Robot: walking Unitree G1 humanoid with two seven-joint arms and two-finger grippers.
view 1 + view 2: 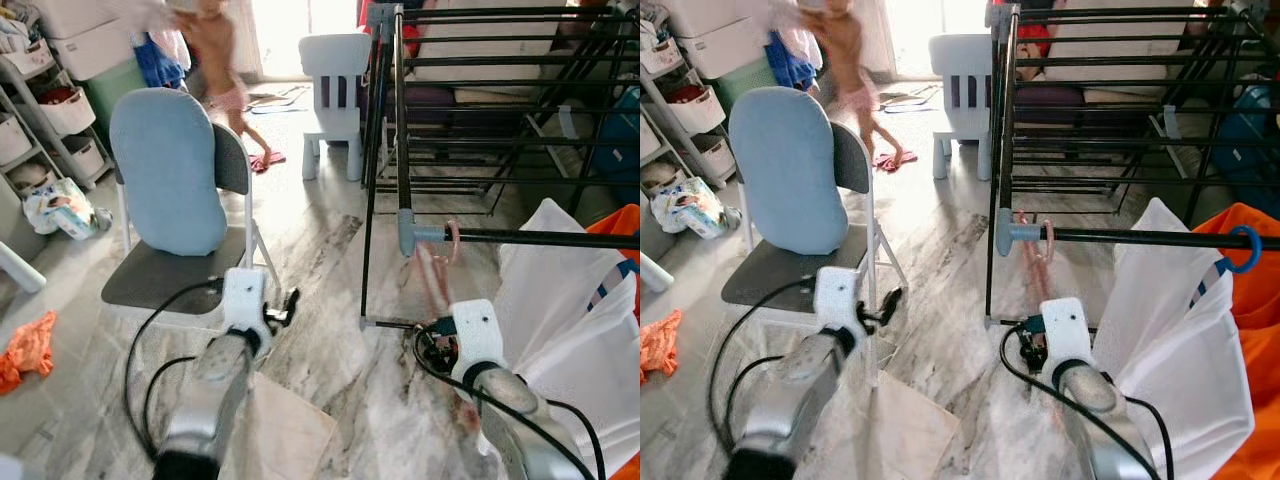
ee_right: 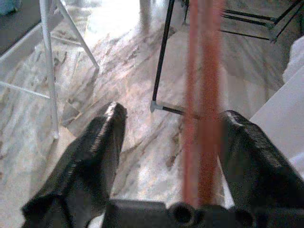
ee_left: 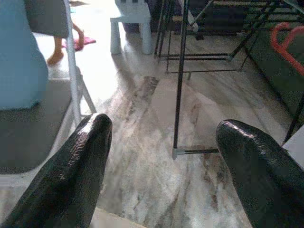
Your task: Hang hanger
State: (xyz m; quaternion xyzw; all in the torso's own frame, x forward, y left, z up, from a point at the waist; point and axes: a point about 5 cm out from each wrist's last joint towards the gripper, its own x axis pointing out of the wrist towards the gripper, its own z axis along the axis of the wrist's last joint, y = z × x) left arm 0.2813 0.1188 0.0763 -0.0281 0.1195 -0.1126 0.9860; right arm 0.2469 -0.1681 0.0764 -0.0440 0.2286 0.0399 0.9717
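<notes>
Pink hanger (image 1: 436,275) hooked at rack rail (image 1: 540,238) end near the corner joint, long axis hanging down into right claw (image 2: 173,142). Fingers wide (not clamping). Left claw (image 3: 161,156) wide, empty, farther.

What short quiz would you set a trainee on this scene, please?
1. True or false: the pink hanger hooks over the drying rack's black rail.
2. What leans against the back of the grey chair? A. a blue cushion; B. a white garment; C. an orange cloth.
3. Fill in: the fingers of the left tool are ___.
Key: 1 true; 2 A; 3 open.
</notes>
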